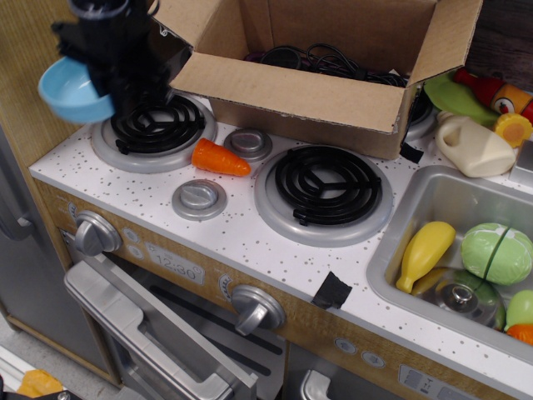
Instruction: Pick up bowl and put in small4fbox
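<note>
The small4fbox (333, 75) stands open at the back of the counter, flaps up, dark cables inside. The gripper (104, 79) is clenched on the rim of the bowl (73, 89), holding it in the air left of the box, above the counter's left edge. Motion blur hides the fingers.

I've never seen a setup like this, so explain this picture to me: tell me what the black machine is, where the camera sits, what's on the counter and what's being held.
One camera looks down from the front at a toy kitchen counter. The black machine at upper left is a robot arm; its gripper holds a light-blue bowl by the rim, lifted above the counter's left edge. Behind stands an open cardboard box with black cables inside. On the counter lie two black burners, a toy carrot and a white jug. The sink at right holds toy vegetables.
</note>
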### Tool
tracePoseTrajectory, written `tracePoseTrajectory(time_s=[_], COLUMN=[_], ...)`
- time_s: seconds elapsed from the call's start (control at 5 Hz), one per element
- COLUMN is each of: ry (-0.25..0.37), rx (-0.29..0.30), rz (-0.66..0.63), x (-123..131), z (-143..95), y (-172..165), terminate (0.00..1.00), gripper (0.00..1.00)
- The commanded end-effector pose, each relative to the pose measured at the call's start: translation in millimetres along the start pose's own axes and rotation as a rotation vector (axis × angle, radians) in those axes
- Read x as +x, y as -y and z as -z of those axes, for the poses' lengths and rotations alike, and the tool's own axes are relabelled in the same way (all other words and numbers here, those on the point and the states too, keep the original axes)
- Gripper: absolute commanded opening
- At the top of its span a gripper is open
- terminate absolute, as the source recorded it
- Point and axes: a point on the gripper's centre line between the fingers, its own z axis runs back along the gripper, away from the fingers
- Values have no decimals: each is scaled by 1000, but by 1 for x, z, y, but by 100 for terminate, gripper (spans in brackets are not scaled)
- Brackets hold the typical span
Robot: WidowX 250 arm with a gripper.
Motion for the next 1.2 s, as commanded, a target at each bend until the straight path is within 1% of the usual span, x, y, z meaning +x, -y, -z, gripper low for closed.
tracePoseTrajectory(time_s=[0.0, 0.2, 0.4, 0.6, 0.8, 1.0], ry=[190, 221, 253, 324, 394, 394], rx=[54, 85, 90, 74, 25, 25], rz=[107, 151, 236, 322, 348, 348], x=[49, 70, 99, 124, 127, 127], z=[-46, -54, -50, -37, -21, -21], y=[33, 45, 46, 39, 42, 42], terminate=[0, 0, 0, 0, 0, 100], gripper=[0, 0, 0, 0, 0, 100])
